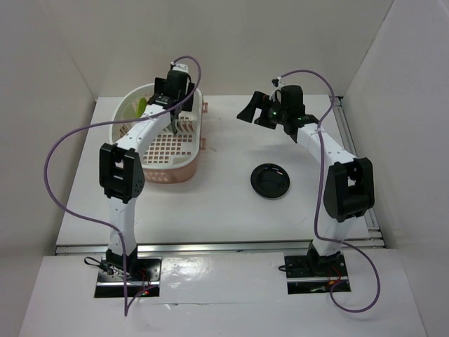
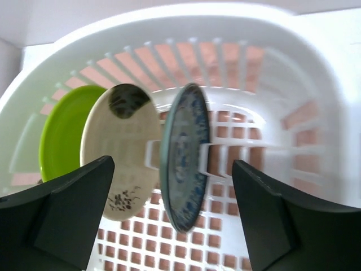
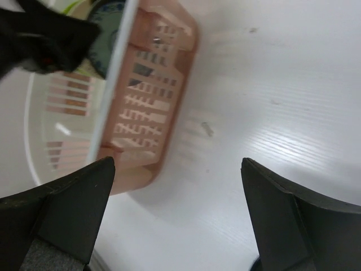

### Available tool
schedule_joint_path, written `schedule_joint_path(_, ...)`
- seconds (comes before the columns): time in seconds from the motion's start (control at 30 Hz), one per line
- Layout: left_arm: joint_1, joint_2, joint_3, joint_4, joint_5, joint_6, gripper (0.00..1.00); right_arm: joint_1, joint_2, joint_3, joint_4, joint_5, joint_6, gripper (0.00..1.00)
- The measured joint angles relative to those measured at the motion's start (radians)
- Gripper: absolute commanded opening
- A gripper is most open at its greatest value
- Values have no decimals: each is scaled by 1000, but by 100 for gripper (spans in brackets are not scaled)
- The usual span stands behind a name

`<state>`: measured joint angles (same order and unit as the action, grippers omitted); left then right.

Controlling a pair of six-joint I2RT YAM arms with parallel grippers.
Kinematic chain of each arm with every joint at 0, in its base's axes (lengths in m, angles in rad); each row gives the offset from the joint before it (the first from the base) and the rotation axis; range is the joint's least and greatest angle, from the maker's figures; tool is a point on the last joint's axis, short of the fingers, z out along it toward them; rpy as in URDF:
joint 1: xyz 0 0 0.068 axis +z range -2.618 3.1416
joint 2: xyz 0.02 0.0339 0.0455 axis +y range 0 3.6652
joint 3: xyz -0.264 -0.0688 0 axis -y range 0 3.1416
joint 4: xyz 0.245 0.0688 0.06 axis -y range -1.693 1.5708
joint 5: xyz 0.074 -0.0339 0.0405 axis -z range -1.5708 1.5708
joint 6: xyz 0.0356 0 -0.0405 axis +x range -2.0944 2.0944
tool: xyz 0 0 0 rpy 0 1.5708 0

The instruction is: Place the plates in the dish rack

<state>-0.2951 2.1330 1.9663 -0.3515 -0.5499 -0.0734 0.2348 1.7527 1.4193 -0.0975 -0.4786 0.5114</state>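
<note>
Left wrist view: green plate (image 2: 59,132), cream plate (image 2: 121,152) and blue plate (image 2: 183,158) stand on edge in the rack (image 2: 316,73), with the left gripper (image 2: 174,165) spread wide over them, holding nothing. Top view: the black plate (image 1: 270,180) lies flat on the table (image 1: 224,210) right of the rack, and the right gripper (image 1: 249,111) hangs open and empty beyond it.

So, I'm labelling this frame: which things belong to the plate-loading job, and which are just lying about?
Job: dish rack; lime green plate, cream plate and blue-patterned plate standing in it; black plate flat on the table.
Lying about: only the arms' purple cables.
</note>
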Motion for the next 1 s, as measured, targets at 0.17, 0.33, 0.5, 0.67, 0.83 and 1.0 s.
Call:
schedule_joint_path(0.17,1,-101,18,-71,191,-67,100,-78,-18,-70,-6,77,-48,100)
schedule_joint_path(0.33,1,-288,-44,-90,465,-214,100,-219,-181,-351,-18,178,-57,100)
schedule_joint_path(0.5,-48,-412,-101,-75,673,-332,100,-233,-359,-544,-10,195,-45,99)
schedule_joint_path(0.67,-150,-430,-145,-67,799,-383,100,-277,-473,-693,-3,199,-3,96)
schedule_joint_path(0.83,-168,-430,-202,-69,872,-409,100,-279,-479,-793,-2,200,47,93)
schedule_joint_path(1.0,-158,-430,-213,-66,919,-428,100,-279,-483,-879,7,194,86,83)
